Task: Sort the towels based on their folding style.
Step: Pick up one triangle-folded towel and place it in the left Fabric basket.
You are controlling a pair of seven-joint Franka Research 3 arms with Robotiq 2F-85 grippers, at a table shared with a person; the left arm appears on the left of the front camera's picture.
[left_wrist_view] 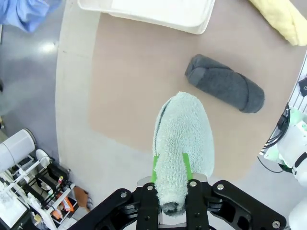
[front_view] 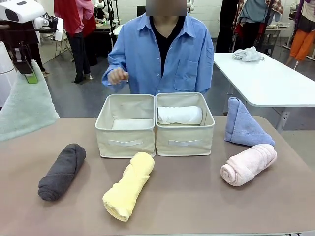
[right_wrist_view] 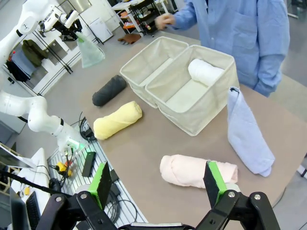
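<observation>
Left pincer (front_view: 30, 73) is way up at the robot's left side, pointing down, jaws squeezed tight on the tip of a pale grey-green terry cone towel (left_wrist_view: 184, 139). Right pincer (right_wrist_view: 157, 184) tilts downward, green-padded fingers (right_wrist_view: 101, 181) spread wide apart.

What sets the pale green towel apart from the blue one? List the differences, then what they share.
Colour: the pale green towel is grey-green, the blue towel mid blue. Support: the pale green towel hangs in the air, its tip clamped in the left pincer; the blue towel rests on the table, ungripped. Both are cone-shaped folds, narrow top, wide base.
</observation>
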